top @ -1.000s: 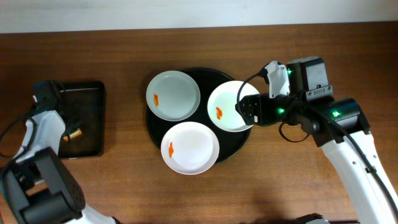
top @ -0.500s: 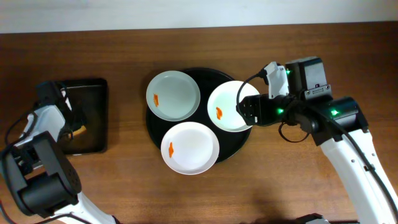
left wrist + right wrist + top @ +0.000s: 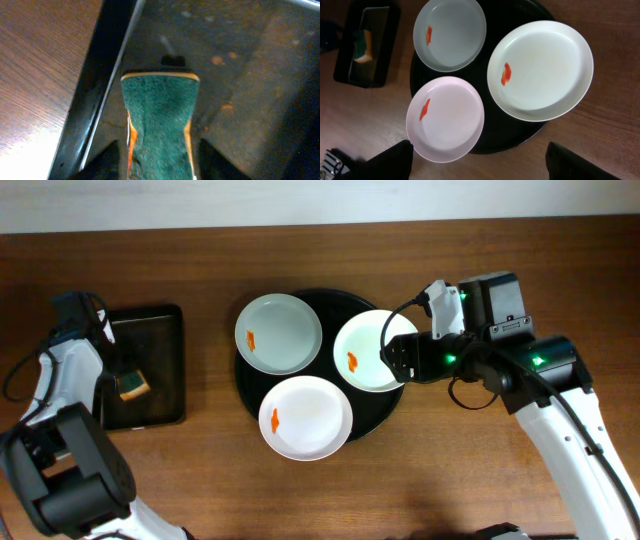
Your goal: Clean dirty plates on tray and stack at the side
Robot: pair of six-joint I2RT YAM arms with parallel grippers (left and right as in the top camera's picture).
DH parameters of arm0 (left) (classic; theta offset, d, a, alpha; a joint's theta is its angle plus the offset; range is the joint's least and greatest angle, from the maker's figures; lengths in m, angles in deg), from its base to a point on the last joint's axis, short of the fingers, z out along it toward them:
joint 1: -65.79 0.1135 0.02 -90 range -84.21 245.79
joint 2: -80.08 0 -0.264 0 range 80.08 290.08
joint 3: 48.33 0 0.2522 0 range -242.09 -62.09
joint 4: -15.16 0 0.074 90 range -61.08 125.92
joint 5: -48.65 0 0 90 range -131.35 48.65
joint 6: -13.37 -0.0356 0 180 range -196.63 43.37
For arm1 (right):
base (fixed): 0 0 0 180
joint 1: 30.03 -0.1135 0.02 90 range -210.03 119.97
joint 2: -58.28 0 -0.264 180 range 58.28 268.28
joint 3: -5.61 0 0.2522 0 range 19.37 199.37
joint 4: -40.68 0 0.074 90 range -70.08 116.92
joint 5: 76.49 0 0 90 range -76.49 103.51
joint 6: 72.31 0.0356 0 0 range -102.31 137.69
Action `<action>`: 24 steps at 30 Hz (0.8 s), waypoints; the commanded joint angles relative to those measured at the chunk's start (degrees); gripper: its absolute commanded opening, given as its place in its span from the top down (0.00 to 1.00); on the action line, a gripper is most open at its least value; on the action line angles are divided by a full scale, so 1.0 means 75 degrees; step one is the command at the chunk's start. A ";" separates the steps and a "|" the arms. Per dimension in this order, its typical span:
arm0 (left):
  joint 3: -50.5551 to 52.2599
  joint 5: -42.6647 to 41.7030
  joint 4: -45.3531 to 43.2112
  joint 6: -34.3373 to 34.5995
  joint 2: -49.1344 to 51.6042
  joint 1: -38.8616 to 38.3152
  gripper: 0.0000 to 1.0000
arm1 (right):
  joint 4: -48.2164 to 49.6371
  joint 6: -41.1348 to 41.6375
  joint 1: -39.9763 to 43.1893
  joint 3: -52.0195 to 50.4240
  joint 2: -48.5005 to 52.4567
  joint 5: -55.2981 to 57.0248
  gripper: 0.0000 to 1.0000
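— Green sponge (image 3: 160, 115): where is it?
— Between the left gripper's closing fingers, over the small black tray (image 3: 165, 370) by the desk's left edge.
— And the plates (image 3: 306, 417)?
— Three, orange-smeared, on the round tray (image 3: 345, 300) mid-desk; the right gripper (image 3: 395, 358) hangs released over them.

The grey plate (image 3: 278, 332), right plate (image 3: 368, 352) and near plate (image 3: 305, 417) crowd the round tray (image 3: 335, 302), leaving only narrow gaps between rims. The right gripper (image 3: 400, 358) overhangs the right plate's outer edge; the left gripper (image 3: 124, 382), closing on a sponge (image 3: 160, 110), occupies the small tray (image 3: 160, 340). Bare desk (image 3: 208, 380) lies open between the two trays and along the near side.
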 commanded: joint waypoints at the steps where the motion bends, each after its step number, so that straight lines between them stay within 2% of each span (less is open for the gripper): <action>1: 0.0087 0.0187 -0.0006 0.0157 0.0740 0.0006 0.67 | 0.0000 0.0038 -0.0026 0.0143 0.0026 0.0067 0.15; 3: 0.0087 -0.0038 0.0023 0.0154 0.1131 0.0006 0.77 | 0.0000 0.0038 -0.0026 0.0143 0.0026 0.0067 0.16; 4: 0.0087 -0.0251 0.0079 0.0154 0.1244 0.0006 0.89 | 0.0000 0.0041 -0.0026 0.0143 0.0026 0.0064 0.16; 6: 0.0012 -0.0303 0.0239 0.0152 0.1166 0.0006 1.00 | 0.0000 0.0038 -0.0026 0.0143 0.0026 0.0064 0.16; 11: -0.0839 -0.1023 0.1145 -0.0131 0.0437 -0.0050 1.00 | 0.0000 0.0038 -0.0026 0.0143 0.0026 0.0067 0.16; 16: -0.0968 -0.1043 0.1454 -0.0259 0.0044 -0.0149 1.00 | 0.0000 0.0038 -0.0026 0.0143 0.0026 0.0067 0.16; 17: -0.0901 -0.1040 0.1419 -0.0259 0.0082 -0.0163 0.98 | 0.0000 0.0038 -0.0026 0.0143 0.0026 0.0067 0.16; 20: -0.0490 -0.1040 0.1058 -0.0254 0.0122 -0.0169 0.72 | 0.0003 0.0038 -0.0026 0.0143 0.0026 0.0067 0.16; 24: 0.0221 -0.1020 0.0463 -0.0251 0.0137 -0.0178 0.61 | 0.0003 0.0038 -0.0026 0.0143 0.0026 0.0067 0.16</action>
